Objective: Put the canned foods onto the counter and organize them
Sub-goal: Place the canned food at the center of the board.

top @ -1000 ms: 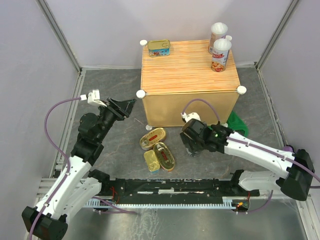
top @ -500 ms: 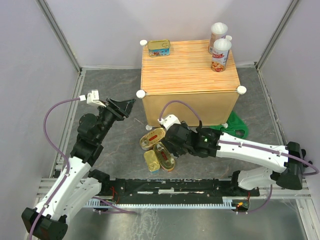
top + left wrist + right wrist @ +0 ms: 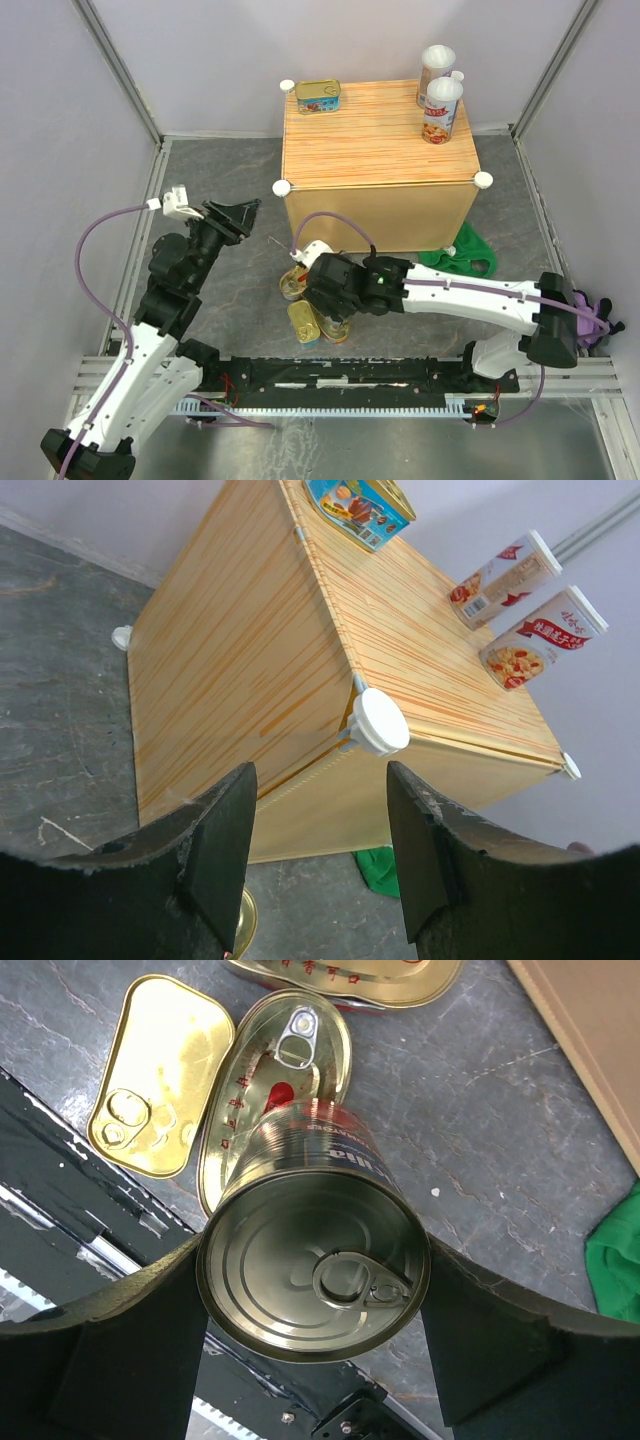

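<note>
My right gripper (image 3: 315,1300) is shut on a dark blue cylinder can (image 3: 312,1260), its pull-tab lid facing the camera. It hangs above floor tins: a rectangular gold tin (image 3: 165,1070) and two oval gold tins (image 3: 270,1080), (image 3: 350,975). From above, the right gripper (image 3: 335,295) covers part of that cluster (image 3: 303,322). The counter (image 3: 375,130) carries a rectangular tin (image 3: 318,96) and two white-lidded cylinders (image 3: 436,72), (image 3: 442,110). My left gripper (image 3: 245,212) is open and empty, aimed at the counter's near-left corner knob (image 3: 378,722).
A green cloth (image 3: 462,255) lies on the floor at the counter's front right, also showing as green cloth (image 3: 615,1265) in the right wrist view. Grey walls enclose the dark stone floor. A black rail (image 3: 340,375) runs along the near edge.
My right arm has swung left along the counter's front, carrying the blue can over the floor tins. The left arm has shifted slightly left.
</note>
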Motion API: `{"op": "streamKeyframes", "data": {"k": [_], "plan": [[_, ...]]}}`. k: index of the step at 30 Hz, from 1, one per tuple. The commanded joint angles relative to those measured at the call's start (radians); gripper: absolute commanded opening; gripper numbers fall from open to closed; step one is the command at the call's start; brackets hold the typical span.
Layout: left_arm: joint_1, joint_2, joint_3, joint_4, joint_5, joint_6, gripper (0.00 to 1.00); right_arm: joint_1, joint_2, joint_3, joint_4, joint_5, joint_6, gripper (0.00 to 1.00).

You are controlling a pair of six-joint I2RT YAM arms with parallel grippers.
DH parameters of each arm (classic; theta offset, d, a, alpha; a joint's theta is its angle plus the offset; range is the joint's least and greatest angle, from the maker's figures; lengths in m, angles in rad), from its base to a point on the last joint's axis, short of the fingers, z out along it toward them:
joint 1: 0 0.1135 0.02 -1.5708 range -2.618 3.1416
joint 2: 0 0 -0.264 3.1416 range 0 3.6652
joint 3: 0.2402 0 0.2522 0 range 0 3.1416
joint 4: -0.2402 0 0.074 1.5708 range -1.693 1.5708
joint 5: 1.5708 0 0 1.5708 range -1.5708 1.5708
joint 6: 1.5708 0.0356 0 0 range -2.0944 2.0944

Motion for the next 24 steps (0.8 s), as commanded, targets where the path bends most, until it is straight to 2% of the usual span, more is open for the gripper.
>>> {"op": "streamKeyframes", "data": {"k": [1, 19, 22, 24], "plan": [[-0.003, -0.029, 0.044, -0.021, -0.054, 0.026, 0.62, 0.007, 0.014, 0.081, 0.081, -0.012, -0.022, 0.51], [-0.003, -0.052, 0.056, -0.066, -0.084, 0.042, 0.62, 0.033, 0.094, 0.104, 0.115, -0.053, -0.032, 0.51], [-0.003, -0.052, 0.059, -0.073, -0.085, 0.047, 0.62, 0.033, 0.089, 0.081, 0.138, -0.053, -0.031, 0.56], [-0.003, -0.053, 0.061, -0.074, -0.083, 0.048, 0.62, 0.034, 0.083, 0.059, 0.156, -0.047, -0.032, 0.66]]}}
